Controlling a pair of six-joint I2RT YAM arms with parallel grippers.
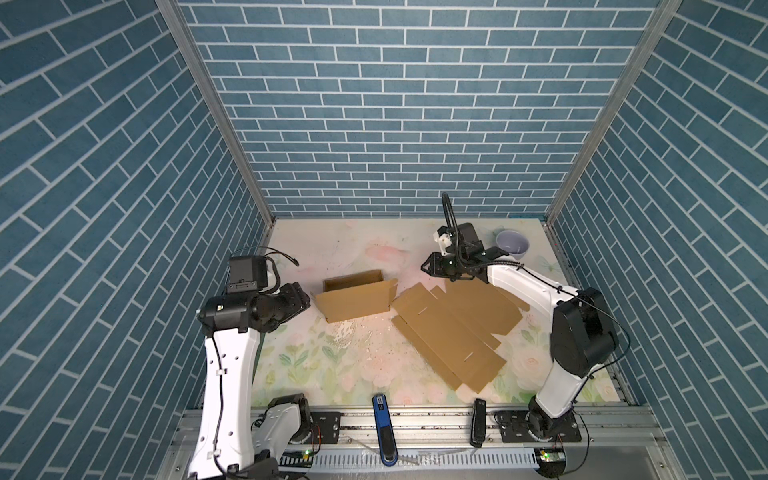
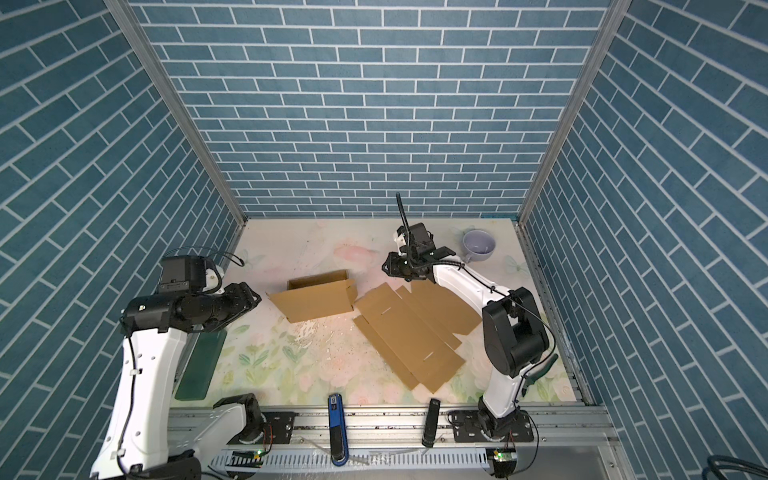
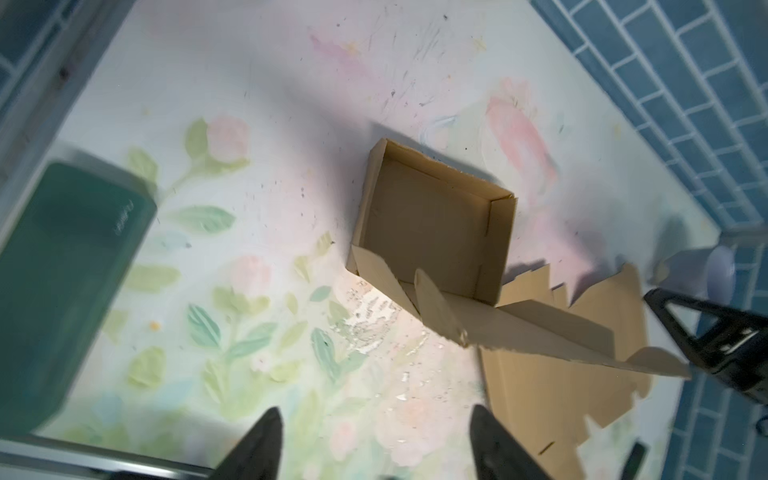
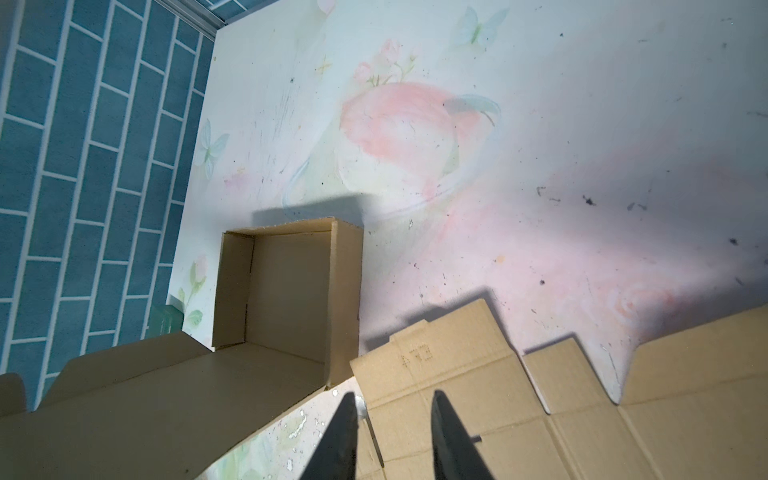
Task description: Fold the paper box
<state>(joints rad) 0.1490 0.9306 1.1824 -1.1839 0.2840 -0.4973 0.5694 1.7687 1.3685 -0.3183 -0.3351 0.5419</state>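
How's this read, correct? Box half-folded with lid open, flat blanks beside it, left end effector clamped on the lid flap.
No: the left end effector is open and empty, clear of the lid flap; the left wrist view shows nothing between its fingers. Box and flat blanks are as stated.

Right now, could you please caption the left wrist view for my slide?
Open left gripper facing the partly folded paper box.
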